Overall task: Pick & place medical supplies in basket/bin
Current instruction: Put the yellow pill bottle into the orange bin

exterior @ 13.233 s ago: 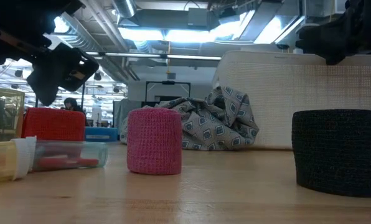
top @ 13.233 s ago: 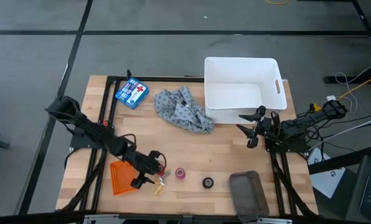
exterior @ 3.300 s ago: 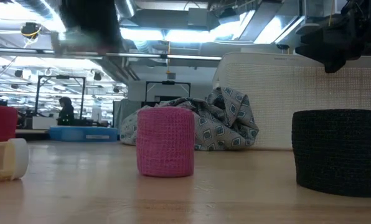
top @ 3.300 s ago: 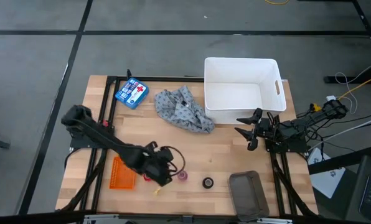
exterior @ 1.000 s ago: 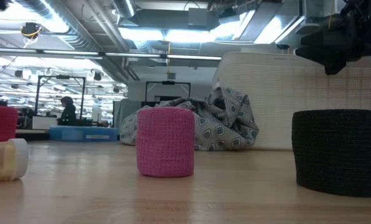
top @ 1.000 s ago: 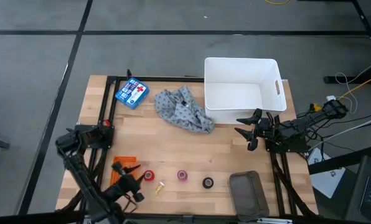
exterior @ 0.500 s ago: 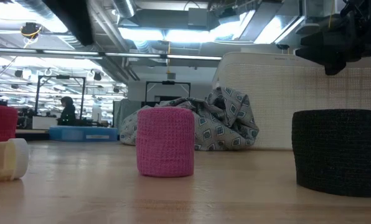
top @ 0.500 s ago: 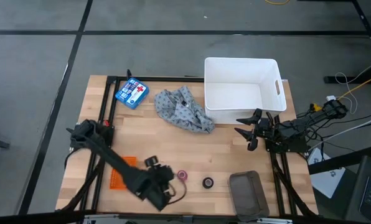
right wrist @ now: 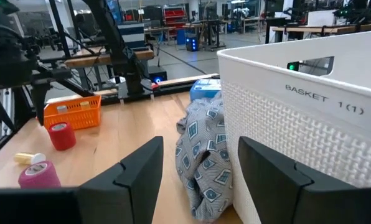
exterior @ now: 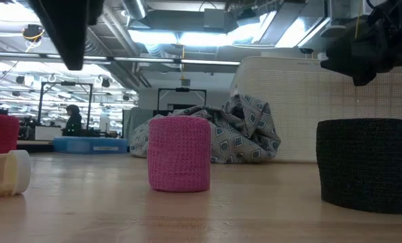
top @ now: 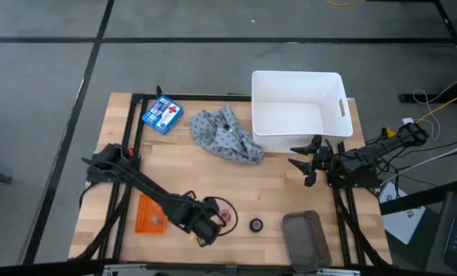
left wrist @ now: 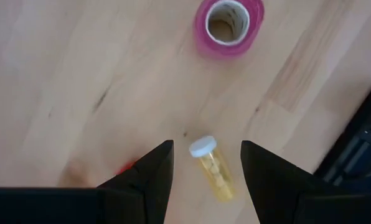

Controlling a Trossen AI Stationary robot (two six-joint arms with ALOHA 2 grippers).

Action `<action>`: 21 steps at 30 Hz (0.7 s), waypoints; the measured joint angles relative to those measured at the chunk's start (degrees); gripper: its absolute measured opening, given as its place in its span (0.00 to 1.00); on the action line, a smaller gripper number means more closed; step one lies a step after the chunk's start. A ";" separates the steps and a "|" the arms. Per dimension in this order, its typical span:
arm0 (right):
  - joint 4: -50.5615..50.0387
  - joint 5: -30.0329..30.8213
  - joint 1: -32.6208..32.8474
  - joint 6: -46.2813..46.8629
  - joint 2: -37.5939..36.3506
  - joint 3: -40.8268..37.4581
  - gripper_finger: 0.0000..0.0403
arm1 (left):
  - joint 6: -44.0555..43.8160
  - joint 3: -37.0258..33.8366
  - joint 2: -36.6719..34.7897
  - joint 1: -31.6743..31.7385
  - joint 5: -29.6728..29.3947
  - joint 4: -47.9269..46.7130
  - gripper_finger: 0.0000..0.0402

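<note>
My left gripper [top: 207, 228] [left wrist: 205, 146] hangs open near the table's front edge, pointing down over a small yellowish vial [left wrist: 211, 173] that lies on its side on the wood; its fingers stand either side of it, well above. The pink roll [left wrist: 229, 22] [exterior: 179, 162] stands on end just beyond, the black roll [top: 256, 225] to its right. A red roll [right wrist: 61, 135] stands by the orange basket [top: 150, 213]. The grey patterned cloth [top: 227, 136] lies heaped against the white bin [top: 297, 111]. My right gripper [top: 301, 162] [right wrist: 199, 142] waits open, level, in front of the bin.
A blue box with a red cross [top: 162, 114] lies at the far left. A dark grey tray [top: 305, 238] sits at the near right. Bare wood lies between the cloth and the rolls. In the high view the left arm covers the vial and the red roll.
My left gripper has turned, and now points down above the vial. The red roll has moved left; the black roll and the cloth have stayed where they were.
</note>
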 joint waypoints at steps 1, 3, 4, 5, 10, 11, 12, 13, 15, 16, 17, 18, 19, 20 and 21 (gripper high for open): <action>0.04 0.00 0.00 0.07 0.00 0.00 0.52 | -1.11 0.00 0.35 -0.37 0.05 0.06 0.46; 0.04 0.00 0.00 0.23 0.00 0.00 0.52 | -3.23 0.00 1.26 -1.34 0.81 0.00 0.46; 0.07 0.01 0.00 0.31 -0.02 0.00 0.52 | -4.36 0.00 2.13 -1.87 1.81 0.07 0.46; 0.05 0.02 0.00 0.31 0.00 0.00 0.52 | -5.45 -0.02 2.95 -2.30 3.08 0.21 0.46; 0.14 0.00 0.01 0.33 -0.01 0.00 0.52 | -10.25 -0.11 5.89 -4.84 5.41 0.31 0.46; 0.15 0.02 0.00 0.36 0.00 0.00 0.52 | -11.06 -0.10 6.25 -5.27 5.55 0.31 0.46; 0.17 0.00 0.00 0.56 0.00 0.00 0.52 | -11.56 -0.10 6.51 -5.61 5.56 0.31 0.46; 0.28 0.01 0.01 0.82 0.00 0.00 0.52 | -12.02 -0.11 6.67 -5.92 5.33 0.35 0.46; 0.32 0.02 0.01 0.96 -0.01 0.00 0.52 | -13.04 -0.11 6.83 -6.29 4.44 0.50 0.46; 0.31 0.02 0.01 0.96 -0.02 0.00 0.52 | -13.45 -0.11 6.90 -6.35 4.21 0.60 0.46; 0.31 0.02 0.00 0.96 -0.01 0.00 0.52 | -13.83 -0.09 6.90 -6.35 4.01 0.60 0.46; 0.31 0.02 0.00 0.96 0.00 0.00 0.52 | -14.03 -0.11 6.92 -6.35 3.73 0.58 0.46; 0.31 0.02 0.00 0.96 0.00 0.00 0.52 | -14.19 -0.11 6.94 -6.32 3.32 0.60 0.46; 0.31 0.02 0.00 0.96 0.00 0.00 0.52 | -14.60 -0.10 6.94 -6.32 2.87 0.60 0.46; 0.31 0.00 0.00 0.96 0.00 0.00 0.52 | -14.83 -0.11 6.94 -6.31 2.53 0.58 0.46</action>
